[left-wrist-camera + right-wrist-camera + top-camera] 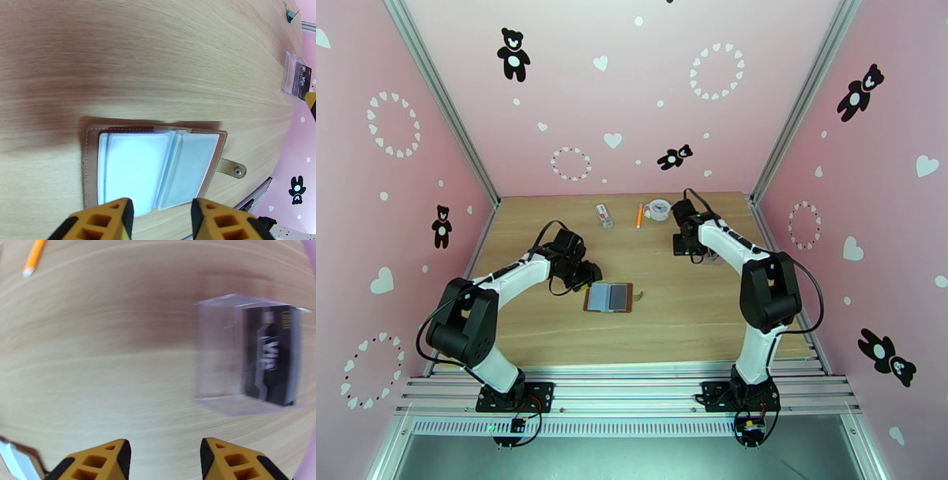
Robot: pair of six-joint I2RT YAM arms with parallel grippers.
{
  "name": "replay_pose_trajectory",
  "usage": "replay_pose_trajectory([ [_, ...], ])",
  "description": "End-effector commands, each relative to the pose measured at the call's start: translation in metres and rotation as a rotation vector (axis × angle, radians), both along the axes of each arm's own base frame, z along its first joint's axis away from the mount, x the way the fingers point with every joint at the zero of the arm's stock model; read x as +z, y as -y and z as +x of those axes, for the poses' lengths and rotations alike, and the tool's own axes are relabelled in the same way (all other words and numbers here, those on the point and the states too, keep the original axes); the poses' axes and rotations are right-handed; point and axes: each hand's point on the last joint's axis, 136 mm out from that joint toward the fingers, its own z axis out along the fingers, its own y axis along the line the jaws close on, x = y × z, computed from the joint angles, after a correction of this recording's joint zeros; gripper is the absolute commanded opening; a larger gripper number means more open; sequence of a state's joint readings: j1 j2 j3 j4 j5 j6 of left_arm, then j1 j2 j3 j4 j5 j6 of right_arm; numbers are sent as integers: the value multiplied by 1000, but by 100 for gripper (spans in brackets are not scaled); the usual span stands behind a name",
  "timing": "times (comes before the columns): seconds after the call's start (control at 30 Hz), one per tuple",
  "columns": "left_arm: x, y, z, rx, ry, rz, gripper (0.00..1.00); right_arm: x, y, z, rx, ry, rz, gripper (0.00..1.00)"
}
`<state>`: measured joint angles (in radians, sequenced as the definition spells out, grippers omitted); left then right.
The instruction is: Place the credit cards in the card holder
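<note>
Left hand (162, 221) parted over card holder (154, 165), right hand (165, 461) parted near credit card (272, 354) in pouch (217, 358)

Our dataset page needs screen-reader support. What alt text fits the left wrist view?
An open brown card holder lies flat on the wooden table, pale pockets up, snap tab to the right. The left gripper stands open at the bottom of the view. Far right, a clear pouch holds a dark card.
</note>
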<state>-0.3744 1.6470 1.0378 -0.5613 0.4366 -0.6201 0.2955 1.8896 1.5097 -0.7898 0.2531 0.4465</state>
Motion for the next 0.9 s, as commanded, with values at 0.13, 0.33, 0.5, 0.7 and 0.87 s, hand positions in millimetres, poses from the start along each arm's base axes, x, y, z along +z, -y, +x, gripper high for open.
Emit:
replay_pose_trajectory([
  [0.13, -2, -1, 6, -7, 5, 8, 44, 34, 51, 21, -67, 82, -129, 58],
  [0.33, -4, 0, 7, -10, 0, 8, 44, 22, 80, 23, -115, 19, -170, 60],
  [0.5, -5, 2, 9, -13, -7, 1, 44, 6, 93, 25, -133, -38, -158, 60],
  [0.7, -4, 3, 11, -23, -7, 6, 44, -11, 94, 27, -112, -89, -134, 59],
  [0.87, -5, 2, 9, -26, -13, 10, 44, -22, 97, 26, -129, -120, -113, 58],
])
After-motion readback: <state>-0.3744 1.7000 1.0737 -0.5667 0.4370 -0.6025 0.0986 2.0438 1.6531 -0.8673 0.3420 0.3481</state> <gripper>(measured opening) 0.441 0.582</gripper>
